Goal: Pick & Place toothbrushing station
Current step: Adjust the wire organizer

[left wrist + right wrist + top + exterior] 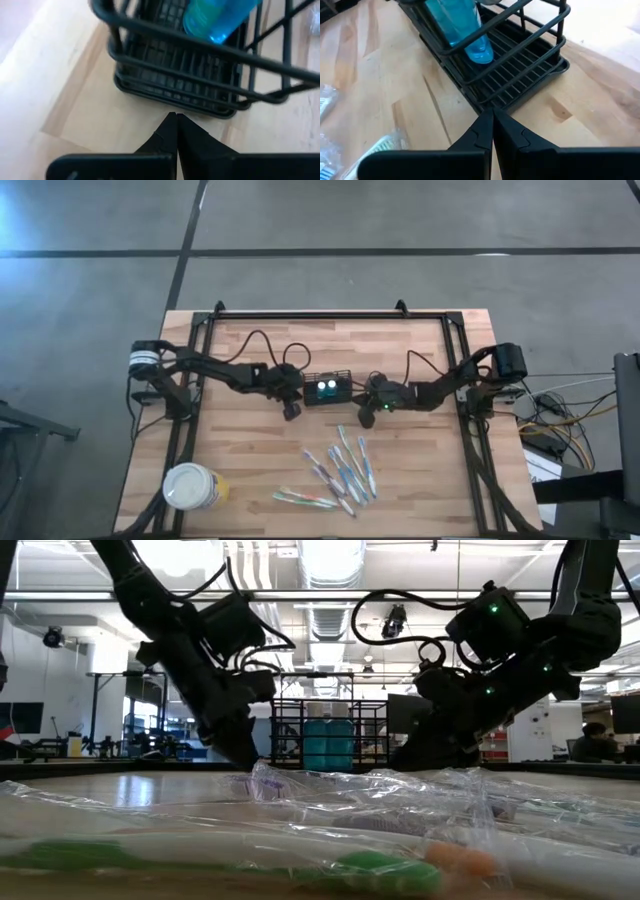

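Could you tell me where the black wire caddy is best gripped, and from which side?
Probably its top rail at a short end. The caddy stands upright between both shut end effectors, left and right. The rails are thin and open; the blue bottles fill the middle, so come from above at either end.

Low across the tabletop: my left arm [200, 660] came down from the upper left, its dark gripper [243, 752] reaching the wood just left of the black wire caddy [328, 735]. My right arm [510, 650] descended from the upper right, green lights on its housing, its gripper [425, 752] meeting the table just right of the caddy. Fingers of both too dark against the backlight to read. A turquoise container [328, 743] stood inside the caddy between the two. Nearest the lens lay plastic-wrapped toothbrushes [300, 840], blurred, green and orange showing through. Behind was a bright hall with ceiling lights.
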`<state>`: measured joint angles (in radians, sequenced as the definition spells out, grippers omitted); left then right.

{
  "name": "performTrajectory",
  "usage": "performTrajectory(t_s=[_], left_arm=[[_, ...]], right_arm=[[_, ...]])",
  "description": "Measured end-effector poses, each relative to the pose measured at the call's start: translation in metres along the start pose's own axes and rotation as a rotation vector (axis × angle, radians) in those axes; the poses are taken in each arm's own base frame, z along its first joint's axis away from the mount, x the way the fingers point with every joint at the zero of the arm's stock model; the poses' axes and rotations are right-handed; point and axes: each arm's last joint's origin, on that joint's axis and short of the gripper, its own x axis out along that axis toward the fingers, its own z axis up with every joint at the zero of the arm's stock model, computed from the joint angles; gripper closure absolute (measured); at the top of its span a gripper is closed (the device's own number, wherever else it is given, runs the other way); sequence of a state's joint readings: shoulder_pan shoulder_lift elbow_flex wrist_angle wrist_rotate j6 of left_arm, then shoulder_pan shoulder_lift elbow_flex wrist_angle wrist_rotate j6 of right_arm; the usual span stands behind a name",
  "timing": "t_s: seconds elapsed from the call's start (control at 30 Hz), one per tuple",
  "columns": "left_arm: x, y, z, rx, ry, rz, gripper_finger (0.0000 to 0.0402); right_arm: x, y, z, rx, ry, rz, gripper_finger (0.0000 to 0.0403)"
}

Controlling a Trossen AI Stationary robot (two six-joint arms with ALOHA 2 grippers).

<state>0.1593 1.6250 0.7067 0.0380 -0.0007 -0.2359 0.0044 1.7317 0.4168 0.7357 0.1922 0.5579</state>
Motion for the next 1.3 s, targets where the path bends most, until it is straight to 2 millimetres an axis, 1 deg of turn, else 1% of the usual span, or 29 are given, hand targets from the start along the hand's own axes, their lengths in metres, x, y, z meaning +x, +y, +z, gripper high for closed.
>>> performTrajectory(t_s=[0.2, 0.67, 0.97, 1.17, 1.3], left_arm=[[-0.001, 0.002, 0.002, 0.000, -0.011, 0.003, 0.0399], [-0.001, 0.003, 0.002, 0.008, -0.011, 0.005, 0.0399], [-0.011, 0.003, 0.002, 0.012, 0.005, 0.029, 0.0399], [-0.014, 0.003, 0.002, 0.015, 0.006, 0.030, 0.0399], [-0.013, 0.003, 0.002, 0.015, 0.003, 0.030, 0.0399]], right_arm=[[0.000, 0.003, -0.002, -0.004, 0.022, 0.035, 0.0394], [0.000, 0.002, -0.004, -0.009, 0.037, 0.029, 0.0394], [-0.001, 0.002, -0.006, -0.015, 0.056, 0.023, 0.0394], [-0.002, -0.002, -0.009, 0.019, 0.091, -0.093, 0.0394], [-0.001, -0.004, -0.008, 0.014, 0.056, -0.186, 0.0394]])
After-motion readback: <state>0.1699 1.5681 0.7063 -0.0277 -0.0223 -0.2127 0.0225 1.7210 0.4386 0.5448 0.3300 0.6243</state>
